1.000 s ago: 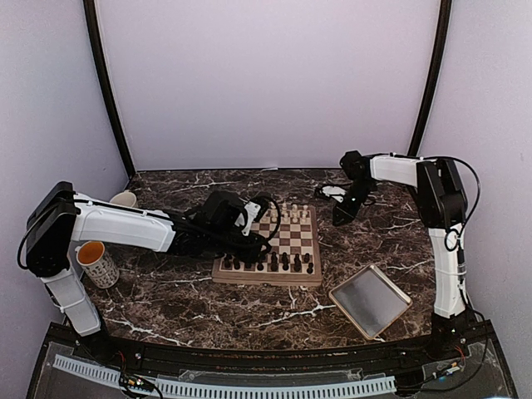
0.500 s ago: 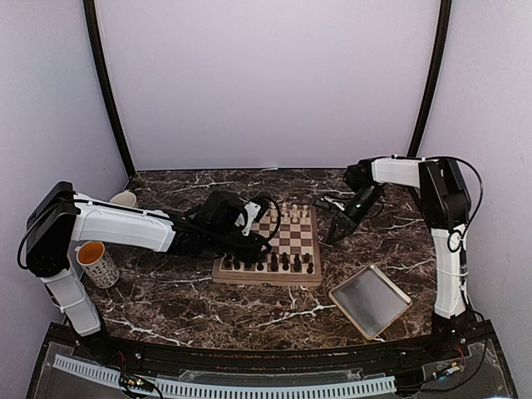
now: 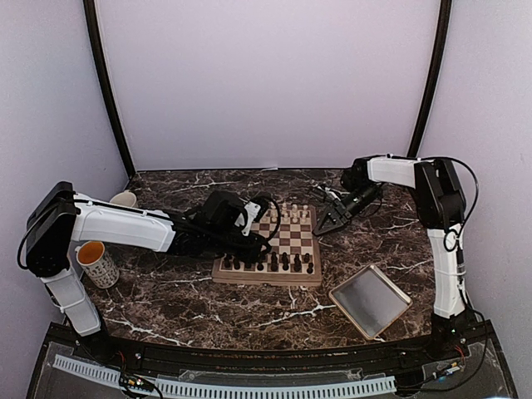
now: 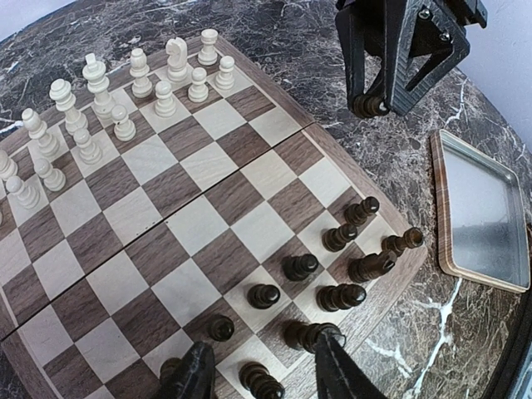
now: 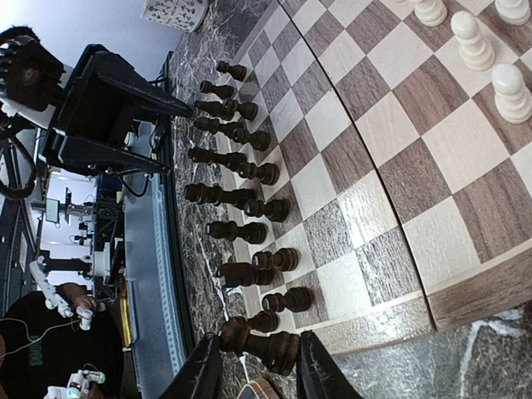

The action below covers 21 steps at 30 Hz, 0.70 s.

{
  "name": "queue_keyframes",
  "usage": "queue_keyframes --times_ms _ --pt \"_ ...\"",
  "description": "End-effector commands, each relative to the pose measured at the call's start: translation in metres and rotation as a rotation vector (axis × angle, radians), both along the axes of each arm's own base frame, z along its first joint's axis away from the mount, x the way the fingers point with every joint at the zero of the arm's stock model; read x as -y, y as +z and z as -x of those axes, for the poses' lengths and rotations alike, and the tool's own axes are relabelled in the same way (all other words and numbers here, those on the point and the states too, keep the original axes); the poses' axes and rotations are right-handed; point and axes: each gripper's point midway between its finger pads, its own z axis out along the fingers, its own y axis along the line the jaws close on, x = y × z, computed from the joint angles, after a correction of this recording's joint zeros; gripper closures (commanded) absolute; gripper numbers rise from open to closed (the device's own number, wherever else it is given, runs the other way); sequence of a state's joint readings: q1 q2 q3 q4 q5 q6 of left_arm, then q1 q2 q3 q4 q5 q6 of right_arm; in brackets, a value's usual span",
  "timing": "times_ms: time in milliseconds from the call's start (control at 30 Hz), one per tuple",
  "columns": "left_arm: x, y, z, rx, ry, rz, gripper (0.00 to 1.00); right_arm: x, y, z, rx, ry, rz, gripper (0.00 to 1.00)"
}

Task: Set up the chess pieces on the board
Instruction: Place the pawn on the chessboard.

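The board [image 3: 266,277] lies mid-table, with dark chess pieces [image 3: 283,262] in its near rows and cream ones [image 3: 291,212] in its far rows. My left gripper [image 3: 251,243] hovers low over the near-left dark pieces [image 4: 349,266]. Its fingers [image 4: 195,374] stand open, with chessmen showing beneath the gap. My right gripper [image 3: 326,223] hangs just off the board's right edge. It is shut on a dark chess piece [image 5: 262,345] held sideways between its fingers [image 5: 320,366]. The left wrist view shows that right gripper [image 4: 391,96] above the marble beside the board [image 4: 208,224].
A shallow beige tray [image 3: 370,301] sits at the near right, close to the board's corner. An orange-lined mug [image 3: 98,264] and a pale cup [image 3: 123,199] stand at the far left, the mug in front of my left forearm and the cup behind it. Dark marble surrounds the board.
My right gripper has swung left and up from the back right toward the board's right edge, carrying the dark piece. My left arm has stayed still.
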<state>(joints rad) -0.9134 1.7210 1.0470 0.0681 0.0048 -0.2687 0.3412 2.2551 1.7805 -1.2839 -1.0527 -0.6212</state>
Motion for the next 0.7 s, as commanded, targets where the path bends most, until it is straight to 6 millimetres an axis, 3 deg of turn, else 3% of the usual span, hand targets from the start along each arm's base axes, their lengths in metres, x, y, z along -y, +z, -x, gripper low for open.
queue_keyframes --times_ms 0,367,667 --pt "-0.006 0.015 0.0 0.016 0.012 0.01 0.56 -0.02 -0.004 0.004 -0.065 0.001 -0.016 0.69" --pt "-0.007 0.014 0.0 0.014 0.016 0.009 0.56 -0.034 -0.034 0.004 -0.077 -0.005 0.114 0.66" --pt "-0.008 0.012 -0.001 0.015 0.018 0.004 0.56 -0.027 -0.026 -0.01 0.065 -0.014 0.159 0.68"
